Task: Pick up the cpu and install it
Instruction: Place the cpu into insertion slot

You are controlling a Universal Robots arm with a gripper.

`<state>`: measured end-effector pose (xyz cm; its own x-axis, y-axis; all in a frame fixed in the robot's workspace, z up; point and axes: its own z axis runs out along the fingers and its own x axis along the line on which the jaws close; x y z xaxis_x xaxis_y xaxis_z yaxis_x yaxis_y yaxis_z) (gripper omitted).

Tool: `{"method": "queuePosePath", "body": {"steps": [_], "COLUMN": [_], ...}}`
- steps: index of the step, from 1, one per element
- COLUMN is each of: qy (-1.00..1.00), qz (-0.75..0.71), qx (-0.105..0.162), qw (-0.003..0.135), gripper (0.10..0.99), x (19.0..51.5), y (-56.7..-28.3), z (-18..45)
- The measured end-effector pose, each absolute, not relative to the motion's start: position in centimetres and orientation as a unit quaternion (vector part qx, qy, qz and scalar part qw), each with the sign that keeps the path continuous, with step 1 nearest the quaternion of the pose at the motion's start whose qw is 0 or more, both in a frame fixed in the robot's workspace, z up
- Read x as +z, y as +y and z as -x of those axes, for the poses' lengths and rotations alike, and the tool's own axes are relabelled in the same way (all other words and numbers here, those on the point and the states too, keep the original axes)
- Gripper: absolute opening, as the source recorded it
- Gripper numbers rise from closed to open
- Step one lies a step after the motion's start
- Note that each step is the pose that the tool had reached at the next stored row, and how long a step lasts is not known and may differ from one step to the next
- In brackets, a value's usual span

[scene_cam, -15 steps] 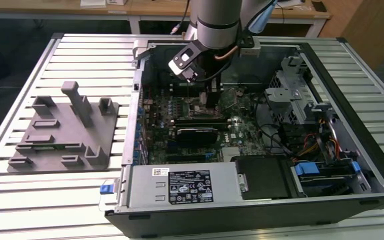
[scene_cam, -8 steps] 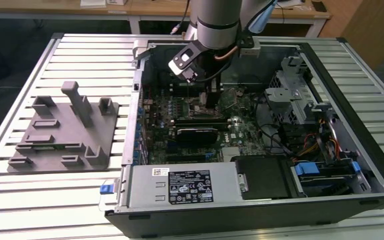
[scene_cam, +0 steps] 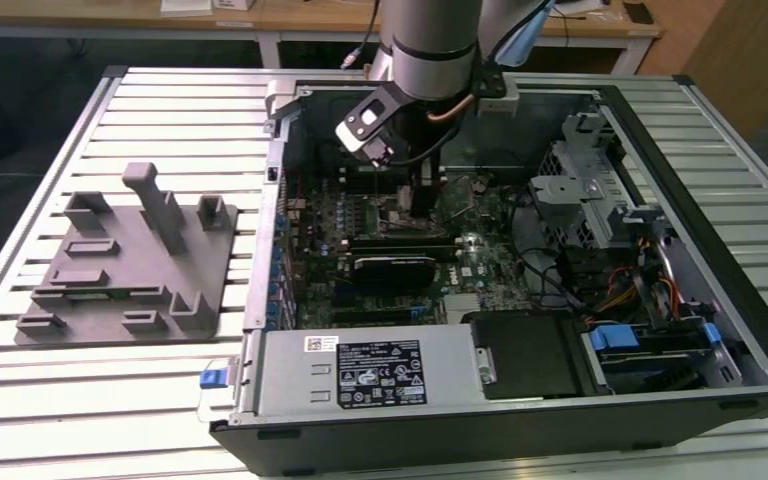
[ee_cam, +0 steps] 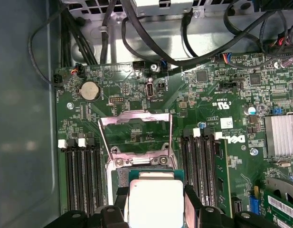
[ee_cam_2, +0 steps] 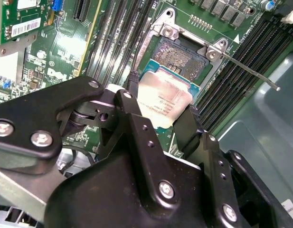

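The gripper (ee_cam_2: pixel 161 108) is squeezing the cpu (ee_cam_2: pixel 164 99) between its fingers (ee_cam_2: pixel 137 124), holding it just over the open socket (ee_cam_2: pixel 180 56) on the motherboard (ee_cam: pixel 208 95).

We're looking at a robotics lab bench setup: open PC tower (scene_cam: pixel 491 442) on a slatted aluminium table (scene_cam: pixel 177 110), robot arm (scene_cam: pixel 431 40) over it, grey plastic fixture (scene_cam: pixel 117 275) alongside, wooden desks (scene_cam: pixel 307 14) behind.
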<state>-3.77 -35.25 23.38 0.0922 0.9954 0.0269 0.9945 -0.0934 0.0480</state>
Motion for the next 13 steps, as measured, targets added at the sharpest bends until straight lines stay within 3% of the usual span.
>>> {"method": "queuePosePath", "body": {"steps": [13], "qy": [0.679], "qz": [-0.734], "qx": [0.026], "qw": [0.008], "gripper": [0.541], "x": [22.46], "y": [-35.24], "z": [4.18]}}
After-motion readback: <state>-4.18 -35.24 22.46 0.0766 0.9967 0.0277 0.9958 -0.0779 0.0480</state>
